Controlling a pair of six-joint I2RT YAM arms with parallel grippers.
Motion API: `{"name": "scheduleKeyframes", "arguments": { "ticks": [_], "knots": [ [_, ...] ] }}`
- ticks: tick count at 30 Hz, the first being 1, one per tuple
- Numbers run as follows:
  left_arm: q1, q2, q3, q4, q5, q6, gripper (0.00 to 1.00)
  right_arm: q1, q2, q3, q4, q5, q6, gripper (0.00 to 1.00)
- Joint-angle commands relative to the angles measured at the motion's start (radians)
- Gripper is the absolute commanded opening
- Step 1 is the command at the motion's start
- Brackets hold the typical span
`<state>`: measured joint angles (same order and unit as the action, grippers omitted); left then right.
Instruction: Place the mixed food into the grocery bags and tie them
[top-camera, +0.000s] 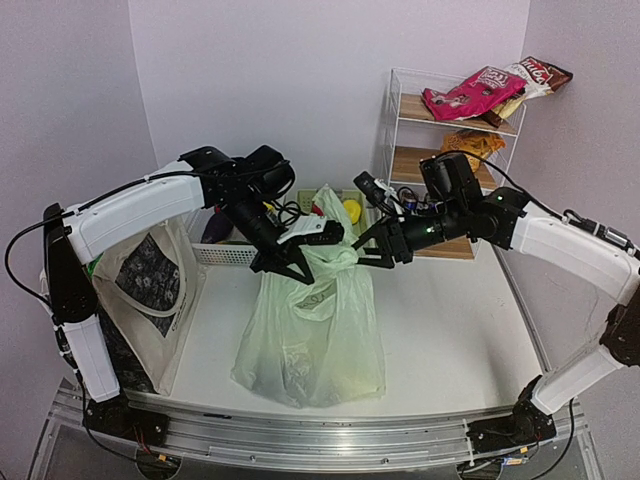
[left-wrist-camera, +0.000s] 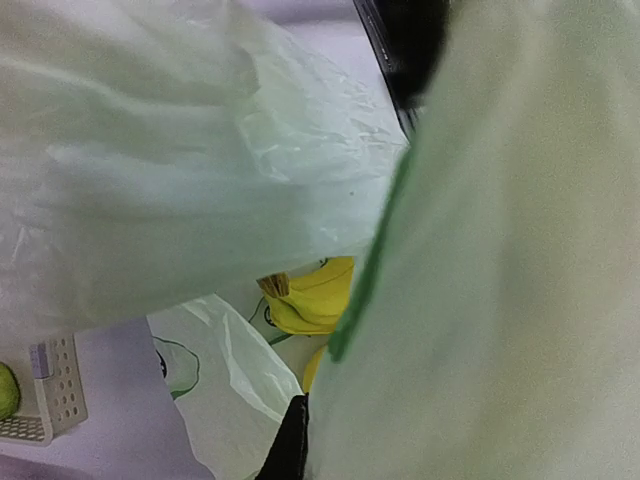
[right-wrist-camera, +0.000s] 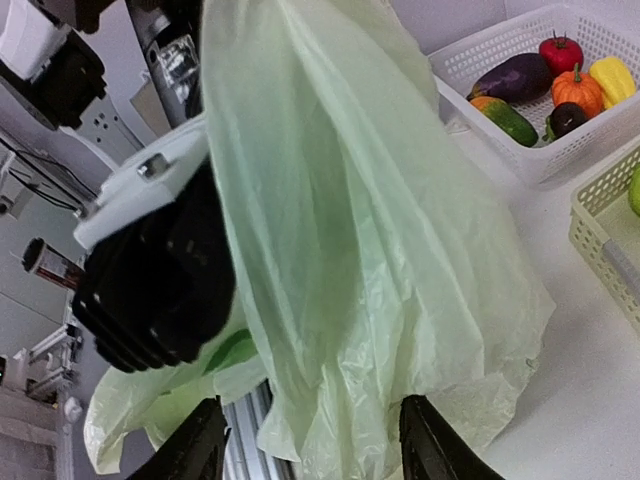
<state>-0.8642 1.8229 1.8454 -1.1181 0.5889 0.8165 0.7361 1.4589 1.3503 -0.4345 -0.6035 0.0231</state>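
The pale-green plastic bag (top-camera: 310, 335) stands mid-table with its top gathered up between both grippers. My left gripper (top-camera: 288, 265) is shut on the bag's top. In the left wrist view only one black finger (left-wrist-camera: 293, 445) shows, and plastic (left-wrist-camera: 500, 300) covers the rest. Yellow bananas (left-wrist-camera: 312, 295) lie inside the bag. My right gripper (top-camera: 366, 246) is open, and a fold of the bag (right-wrist-camera: 350, 260) hangs between its fingers (right-wrist-camera: 205, 445). The cream canvas tote (top-camera: 150, 290) stands at the left, beside the left arm. Can and grapes are hidden.
A white basket (right-wrist-camera: 470, 75) holds an eggplant (right-wrist-camera: 515, 75) and other vegetables behind the bag. A pale-green basket (right-wrist-camera: 600, 225) stands beside it. A wire shelf (top-camera: 395, 130) at the back right holds a pink crisp packet (top-camera: 470, 92) and an orange packet (top-camera: 470, 143).
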Motion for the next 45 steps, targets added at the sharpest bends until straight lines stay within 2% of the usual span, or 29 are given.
{"name": "scheduleKeyframes", "arguments": {
  "ticks": [1, 5, 12, 20, 27, 34, 45],
  "knots": [
    [-0.002, -0.001, 0.002, 0.073, -0.036, -0.081, 0.00, -0.016, 0.015, 0.029, 0.023, -0.114, -0.015, 0.71],
    [-0.001, -0.008, -0.013, 0.085, -0.050, -0.105, 0.00, -0.038, 0.002, 0.010, 0.023, -0.108, -0.046, 0.78],
    [-0.004, -0.010, -0.004, 0.069, 0.013, -0.149, 0.00, -0.034, 0.001, 0.023, 0.031, 0.060, -0.044, 0.90],
    [-0.004, -0.018, -0.014, 0.066, 0.053, -0.194, 0.00, -0.013, -0.120, -0.118, 0.135, 0.050, -0.108, 0.93],
    [-0.004, -0.023, -0.014, 0.094, 0.055, -0.271, 0.00, -0.044, -0.147, -0.119, 0.134, -0.024, -0.098, 0.95],
    [-0.016, -0.019, -0.004, 0.111, 0.027, -0.336, 0.00, -0.005, -0.106, -0.113, 0.224, 0.072, -0.031, 0.96],
    [-0.045, -0.010, 0.003, 0.143, -0.035, -0.306, 0.00, 0.011, -0.066, -0.134, 0.305, 0.164, -0.031, 0.96]
  ]
}}
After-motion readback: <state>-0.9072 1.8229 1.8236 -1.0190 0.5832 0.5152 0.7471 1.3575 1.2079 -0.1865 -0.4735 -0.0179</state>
